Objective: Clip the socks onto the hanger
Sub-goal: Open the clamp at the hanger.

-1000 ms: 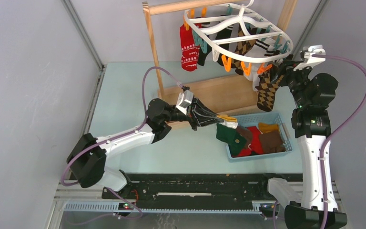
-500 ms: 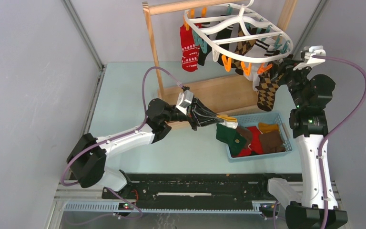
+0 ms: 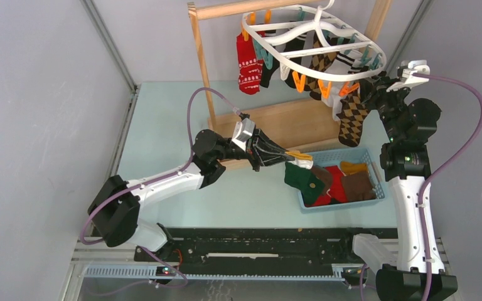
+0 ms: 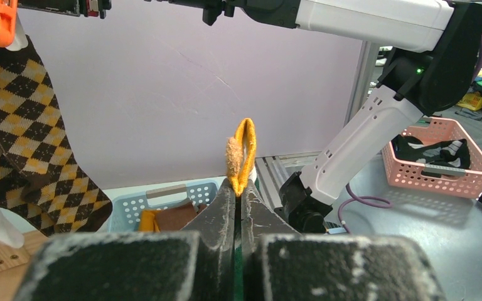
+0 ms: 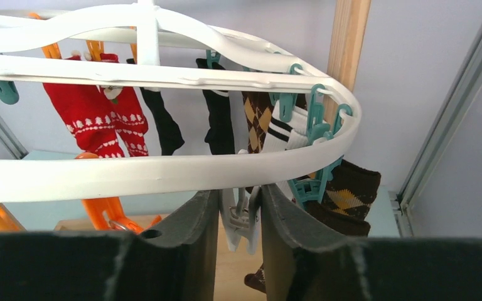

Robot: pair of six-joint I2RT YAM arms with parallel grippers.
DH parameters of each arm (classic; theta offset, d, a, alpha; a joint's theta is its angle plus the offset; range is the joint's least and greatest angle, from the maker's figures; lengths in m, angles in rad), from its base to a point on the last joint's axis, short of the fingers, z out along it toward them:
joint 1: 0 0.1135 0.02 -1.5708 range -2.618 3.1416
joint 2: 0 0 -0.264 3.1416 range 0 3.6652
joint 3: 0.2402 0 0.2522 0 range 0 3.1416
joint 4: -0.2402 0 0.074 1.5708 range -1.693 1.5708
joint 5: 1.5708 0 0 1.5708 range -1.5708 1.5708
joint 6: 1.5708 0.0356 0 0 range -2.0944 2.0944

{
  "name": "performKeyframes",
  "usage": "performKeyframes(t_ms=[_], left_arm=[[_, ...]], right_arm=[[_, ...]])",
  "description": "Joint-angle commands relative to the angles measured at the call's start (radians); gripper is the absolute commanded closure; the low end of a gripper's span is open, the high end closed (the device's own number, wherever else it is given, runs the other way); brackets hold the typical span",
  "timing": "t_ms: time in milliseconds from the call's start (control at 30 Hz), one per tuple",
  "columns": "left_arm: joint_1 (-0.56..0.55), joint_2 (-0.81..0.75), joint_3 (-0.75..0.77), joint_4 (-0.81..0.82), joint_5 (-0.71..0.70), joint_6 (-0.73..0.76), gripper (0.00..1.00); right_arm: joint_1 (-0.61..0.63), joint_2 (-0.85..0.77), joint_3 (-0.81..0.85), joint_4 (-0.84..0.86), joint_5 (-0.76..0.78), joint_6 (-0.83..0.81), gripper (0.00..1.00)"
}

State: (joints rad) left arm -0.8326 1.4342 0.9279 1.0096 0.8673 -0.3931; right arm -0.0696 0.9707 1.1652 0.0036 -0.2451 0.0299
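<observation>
L gripper (image 4: 238, 188) pinching green sock (image 3: 302, 179); R gripper (image 5: 240, 210) on white clip (image 5: 241, 221) under hanger (image 5: 163, 168).
L fingers pressed tight together on the sock's orange-yellow cuff. Sock dangles over near-left corner of blue basket (image 3: 345, 201), which sits on table (image 3: 163, 125) w/ a plain red sock (image 3: 334, 183) & brown sock (image 3: 358, 185) inside. R gripper is up at far right, just below hanger's near-right rim, one finger each side of the clip, both touching it. Hanger hangs from wooden rack (image 3: 202, 69) at far side of table. Clipped on it: red patterned sock (image 3: 248, 63) on left, black socks (image 5: 216, 128) mid, argyle sock (image 3: 351, 119) on right, just left of R gripper. Teal clips (image 5: 317, 116) & orange clips (image 3: 297, 81) dangle round the rim.
</observation>
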Motion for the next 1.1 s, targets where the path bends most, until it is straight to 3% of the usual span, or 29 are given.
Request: performKeyframes(t_ms=[0, 200, 433, 567, 1067], left_arm=[[0.006, -0.015, 0.037, 0.019, -0.034, -0.003, 1.00], [0.006, 0.051, 0.136, -0.061, -0.069, 0.011, 1.00], [-0.002, 0.183, 0.264, -0.112, -0.261, 0.056, 1.00], [0.000, 0.289, 0.361, -0.061, -0.225, 0.054, 1.00], [0.009, 0.684, 0.761, 0.285, -0.120, -0.361, 1.00]], right_arm=[[-0.002, -0.008, 0.001, 0.052, -0.014, 0.017, 0.69], [-0.004, -0.022, 0.001, 0.038, -0.030, 0.039, 0.77], [-0.004, -0.032, 0.001, 0.005, -0.036, 0.075, 0.78], [-0.006, -0.037, 0.001, 0.001, -0.055, 0.089, 0.79], [-0.019, -0.049, 0.001, -0.027, -0.131, 0.145, 0.82]])
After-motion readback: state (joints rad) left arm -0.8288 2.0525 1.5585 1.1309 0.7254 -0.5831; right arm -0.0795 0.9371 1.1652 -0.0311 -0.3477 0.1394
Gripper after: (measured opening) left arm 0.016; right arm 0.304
